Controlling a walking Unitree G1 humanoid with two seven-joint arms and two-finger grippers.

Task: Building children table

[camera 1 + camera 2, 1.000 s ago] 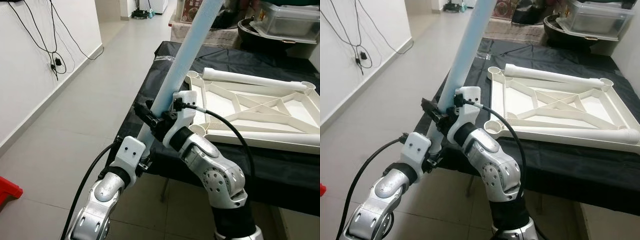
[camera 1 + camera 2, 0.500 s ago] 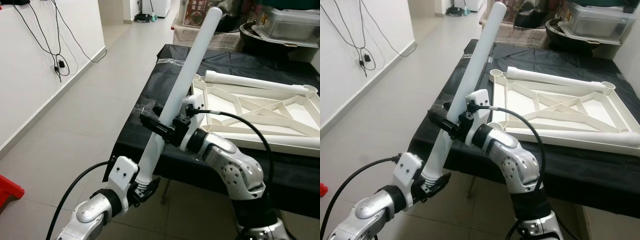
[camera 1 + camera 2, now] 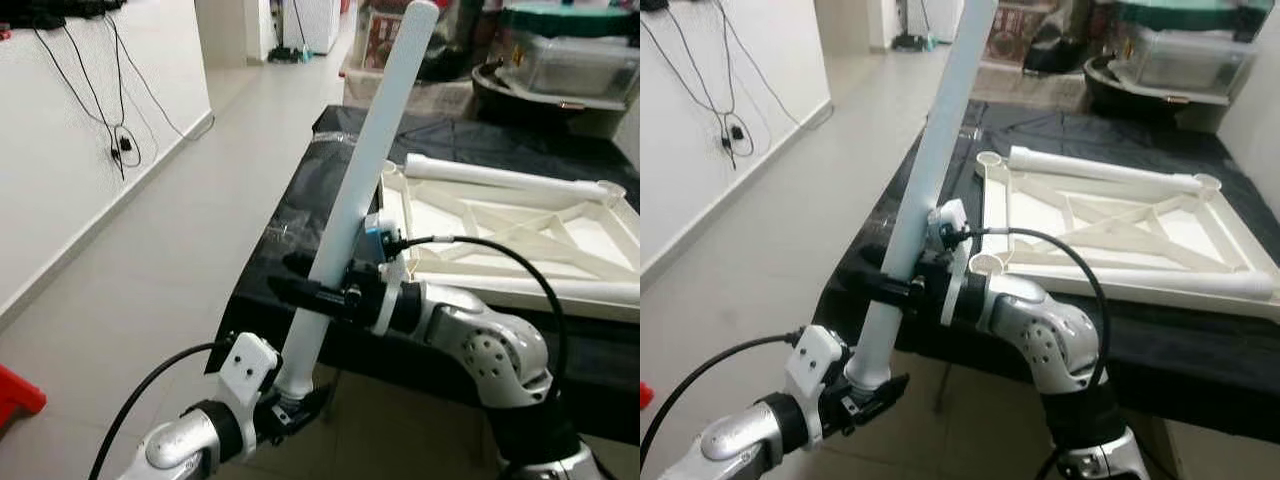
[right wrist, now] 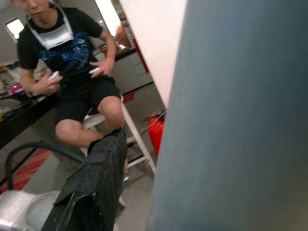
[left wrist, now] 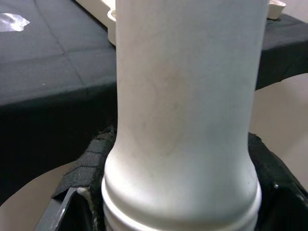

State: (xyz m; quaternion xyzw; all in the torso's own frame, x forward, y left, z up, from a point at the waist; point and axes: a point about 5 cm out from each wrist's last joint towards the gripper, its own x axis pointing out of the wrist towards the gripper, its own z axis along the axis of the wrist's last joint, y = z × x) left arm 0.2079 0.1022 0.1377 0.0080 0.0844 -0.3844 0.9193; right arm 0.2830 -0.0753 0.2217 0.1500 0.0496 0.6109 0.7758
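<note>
white table leg (image 3: 365, 170) clamped low by left gripper (image 3: 290, 392), right gripper (image 3: 330, 293) open around its middle | likely light, stiff, slippery | tabletop frame (image 3: 520, 225) at 2 o'clock

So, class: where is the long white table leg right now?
The table leg stands tilted off the black table's near-left corner, its base in the left gripper, the right gripper open around its mid-shaft.

Home interior: tiled floor (image 3: 150, 260), hallway, storage bins (image 3: 570, 65), wall cables (image 3: 120, 110).

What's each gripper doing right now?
Left gripper: shut on the white table leg, at its lower end.
Right gripper: open around the same leg, mid-length.
</note>
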